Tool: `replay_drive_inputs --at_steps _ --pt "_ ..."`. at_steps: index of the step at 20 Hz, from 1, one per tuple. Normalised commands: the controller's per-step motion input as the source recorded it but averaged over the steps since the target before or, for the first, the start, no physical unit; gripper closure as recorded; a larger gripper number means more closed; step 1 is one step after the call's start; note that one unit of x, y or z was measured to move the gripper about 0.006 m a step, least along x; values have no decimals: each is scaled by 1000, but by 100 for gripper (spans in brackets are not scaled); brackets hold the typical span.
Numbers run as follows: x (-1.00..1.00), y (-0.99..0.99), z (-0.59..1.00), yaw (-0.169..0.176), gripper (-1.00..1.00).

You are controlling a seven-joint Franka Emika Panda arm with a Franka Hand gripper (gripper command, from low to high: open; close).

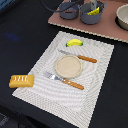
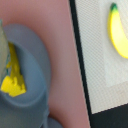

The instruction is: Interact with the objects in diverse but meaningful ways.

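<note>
Sitting Scattered: Toy Foods Around a Place Setting

Spreading under everything is the dark bench [image 1: 20, 45], with a pinkish-brown board [image 1: 107, 30] at its far side. On the bench lies a pale woven placemat [image 1: 95, 75] carrying a round beige plate [image 1: 68, 66] between an orange-handled knife [image 1: 80, 56] and an orange-handled fork [image 1: 65, 80].

Two grey pots stand on the board; the one toward the exterior view's right [image 1: 93, 12] holds a yellow cheese wedge [image 1: 93, 10]. The orange-brown bun with white stripes [image 1: 21, 80] rests at the placemat's edge on the exterior view's left. The yellow green-tipped banana [image 1: 74, 43] lies on the placemat near the board.

The end effector is hardly visible, perhaps a blurred strip at the wrist view's edge; I cannot tell its state.
</note>
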Motion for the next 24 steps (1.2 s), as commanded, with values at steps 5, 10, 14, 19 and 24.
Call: replay_drive_inputs --at_steps 5,10,14,19,24 --pt "155 -481 -97 -10 -100" --pt "-41 -295 -338 110 -100" --pt "-249 -226 -409 93 -100" --pt "-363 -178 -393 78 -100" --pt "-374 -171 -458 49 -100"
